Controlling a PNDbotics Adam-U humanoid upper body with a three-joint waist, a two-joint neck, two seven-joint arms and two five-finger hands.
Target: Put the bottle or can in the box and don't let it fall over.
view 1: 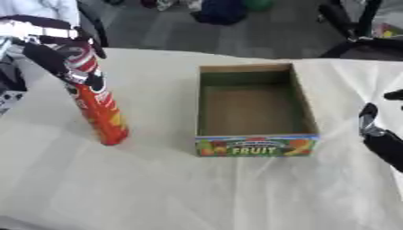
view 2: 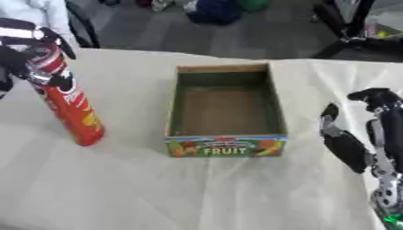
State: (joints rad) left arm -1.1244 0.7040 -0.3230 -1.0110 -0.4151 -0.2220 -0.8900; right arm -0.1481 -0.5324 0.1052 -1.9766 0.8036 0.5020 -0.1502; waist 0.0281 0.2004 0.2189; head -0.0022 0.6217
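A tall red and orange can (view 1: 100, 109) stands on the table at the left, leaning a little with its top toward the far left. My left hand (view 1: 56, 50) is shut round its upper part, fingers curled over the top. To its right sits an open cardboard box (view 1: 253, 144) with a "FRUIT" label on its near wall and nothing inside. My right hand (view 2: 364, 134) hangs at the right of the box, fingers relaxed and holding nothing.
A cream cloth (view 1: 157, 188) covers the table. Beyond the far edge are a dark floor, a blue bundle (view 1: 222, 10) and black stand legs (view 1: 350, 27). A person's white sleeve (view 1: 39, 9) shows at the top left.
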